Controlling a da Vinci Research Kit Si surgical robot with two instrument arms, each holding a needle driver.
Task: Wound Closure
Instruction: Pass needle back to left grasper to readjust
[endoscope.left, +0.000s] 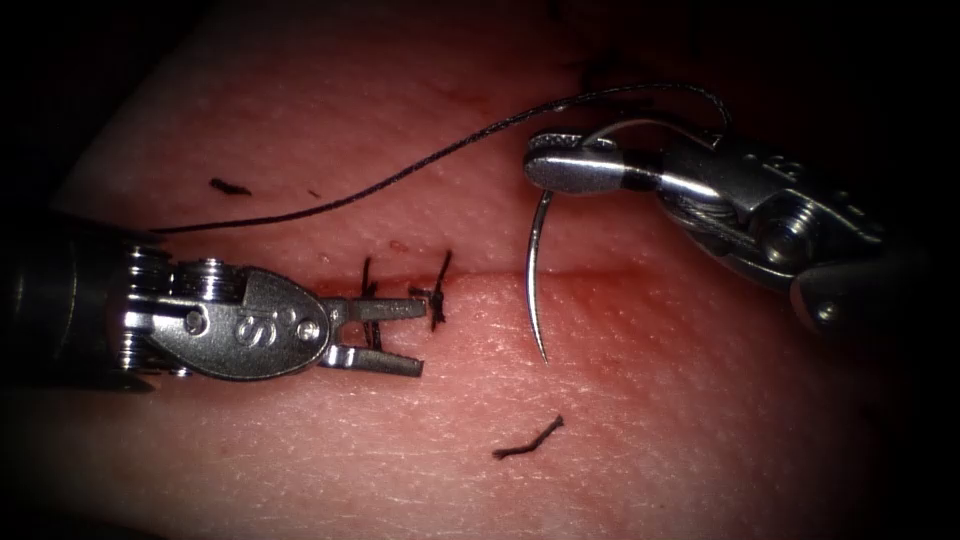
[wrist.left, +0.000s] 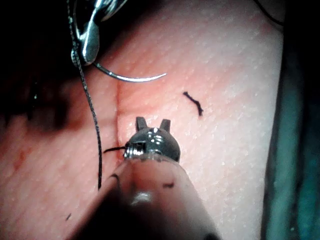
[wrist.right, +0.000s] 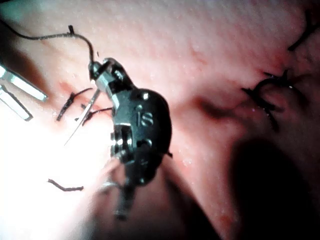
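Observation:
My right tool (endoscope.left: 545, 165) has its jaws shut on the curved needle (endoscope.left: 535, 270), gripping it in the upper part of its curve toward the tail end. The needle hangs free above the tissue (endoscope.left: 650, 400), crossing over the cut (endoscope.left: 650, 275), its tip pointing toward the near side and not in the tissue. Black thread (endoscope.left: 400, 175) runs from the needle's tail in an arc to the left. My left tool (endoscope.left: 422, 338) stands open beside the stitches (endoscope.left: 438, 290), holding nothing. The left wrist view shows the open jaws (wrist.left: 153, 122), the needle (wrist.left: 130, 79) and the thread (wrist.left: 92, 110). The right wrist view shows the right tool (wrist.right: 97, 70) and the needle (wrist.right: 82, 120).
Cut ends of thread lie loose on the tissue, one on the near side (endoscope.left: 528, 440) and one at the far left (endoscope.left: 230, 186). Red fluid stains the cut line. A tied stitch (wrist.right: 267, 92) sits further along the cut in the right wrist view.

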